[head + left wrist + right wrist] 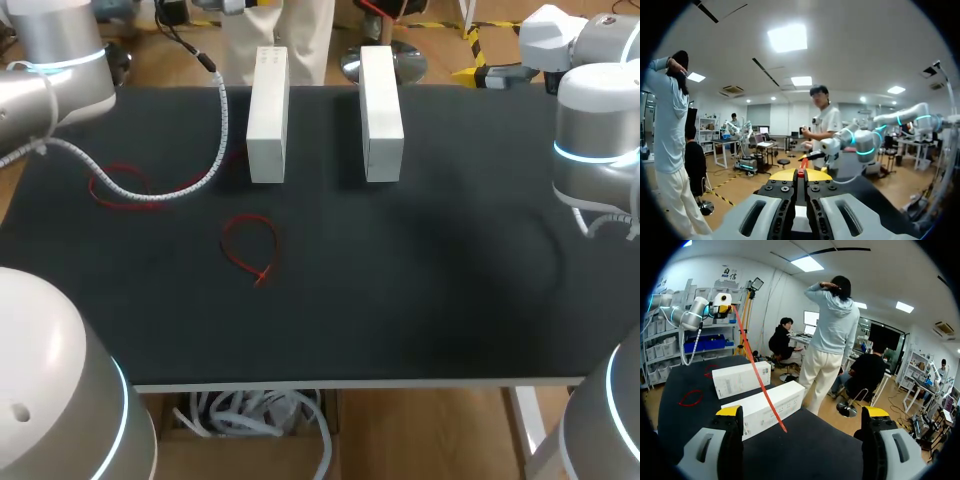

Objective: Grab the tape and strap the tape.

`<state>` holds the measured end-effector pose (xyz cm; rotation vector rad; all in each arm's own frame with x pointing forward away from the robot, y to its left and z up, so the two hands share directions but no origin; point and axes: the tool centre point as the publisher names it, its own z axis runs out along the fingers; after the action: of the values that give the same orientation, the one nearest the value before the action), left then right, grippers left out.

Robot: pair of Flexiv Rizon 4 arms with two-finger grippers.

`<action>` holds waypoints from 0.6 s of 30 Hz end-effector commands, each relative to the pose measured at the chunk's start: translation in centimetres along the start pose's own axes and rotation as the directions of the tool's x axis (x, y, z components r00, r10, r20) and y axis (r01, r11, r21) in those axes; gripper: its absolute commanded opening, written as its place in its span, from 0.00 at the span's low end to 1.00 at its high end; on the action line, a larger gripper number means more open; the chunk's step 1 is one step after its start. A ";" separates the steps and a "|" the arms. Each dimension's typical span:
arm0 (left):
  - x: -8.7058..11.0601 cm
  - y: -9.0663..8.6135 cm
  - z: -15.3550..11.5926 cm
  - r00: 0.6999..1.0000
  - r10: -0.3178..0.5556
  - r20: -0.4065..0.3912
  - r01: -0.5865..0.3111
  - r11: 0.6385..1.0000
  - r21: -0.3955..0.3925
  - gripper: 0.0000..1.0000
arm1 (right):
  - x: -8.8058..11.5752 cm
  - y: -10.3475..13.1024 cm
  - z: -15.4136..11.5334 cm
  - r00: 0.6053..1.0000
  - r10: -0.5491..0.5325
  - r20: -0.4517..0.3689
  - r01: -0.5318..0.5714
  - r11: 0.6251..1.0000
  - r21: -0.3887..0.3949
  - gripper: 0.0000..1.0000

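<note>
**Now for the loose end of the tape**

Up in the air toward the table's far edge, the left gripper (800, 175) is pinched tight on one end of the red tape (757, 371). The tape runs as a long straight strip down toward the right gripper (802, 411). That one stands wide apart and holds nothing. The loose end hangs in the gap between its fingers, touching neither as far as I can tell, though depth is hard to judge here.

The step in hand, I judge, is to take that loose end. It is best to slide the right gripper along the strip so the end sits well inside the fingers before they close. The left one should hold firm so the strip does not swing.

A white box (267, 115) and a second box (381, 110) stand at the far edge of the table (420, 300), and a red loop (250, 250) lies left of the middle. Stay clear of all three.
</note>
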<state>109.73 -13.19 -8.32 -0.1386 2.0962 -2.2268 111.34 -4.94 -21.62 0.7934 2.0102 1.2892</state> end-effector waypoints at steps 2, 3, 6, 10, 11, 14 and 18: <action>-0.1 0.0 -0.1 1.000 -0.004 -0.006 0.004 1.000 -0.008 0.00 | 0.0 0.0 0.0 1.000 0.000 -0.001 0.000 1.000 0.000 1.00; -0.1 0.0 -0.1 1.000 -0.005 -0.006 0.004 1.000 -0.009 0.00 | 0.0 0.0 0.0 1.000 0.000 -0.001 0.000 1.000 0.000 1.00; -0.1 0.0 -0.2 1.000 -0.007 -0.007 0.006 1.000 -0.009 0.00 | 0.0 0.0 0.0 1.000 0.000 -0.001 0.000 1.000 0.000 1.00; -0.1 0.1 -0.3 1.000 -0.011 -0.005 0.011 1.000 -0.007 0.00 | 0.0 0.0 0.0 1.000 0.000 -0.001 0.000 1.000 0.000 1.00; -0.1 0.1 -0.3 1.000 -0.012 -0.004 0.012 1.000 -0.007 0.00 | 0.0 0.0 0.0 1.000 0.000 -0.001 0.000 1.000 0.000 1.00; -0.1 0.1 -0.4 1.000 -0.015 -0.003 0.015 1.000 -0.006 0.00 | 0.0 0.0 0.0 1.000 0.000 -0.001 0.000 1.000 0.000 1.00; -0.1 0.1 -0.5 1.000 -0.017 -0.005 0.017 1.000 -0.008 0.00 | 0.0 0.0 0.0 1.000 0.000 -0.001 0.000 1.000 0.000 1.00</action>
<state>109.72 -12.83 -8.47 -0.1567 2.1092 -2.2295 111.34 -4.94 -21.62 0.7934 2.0102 1.2892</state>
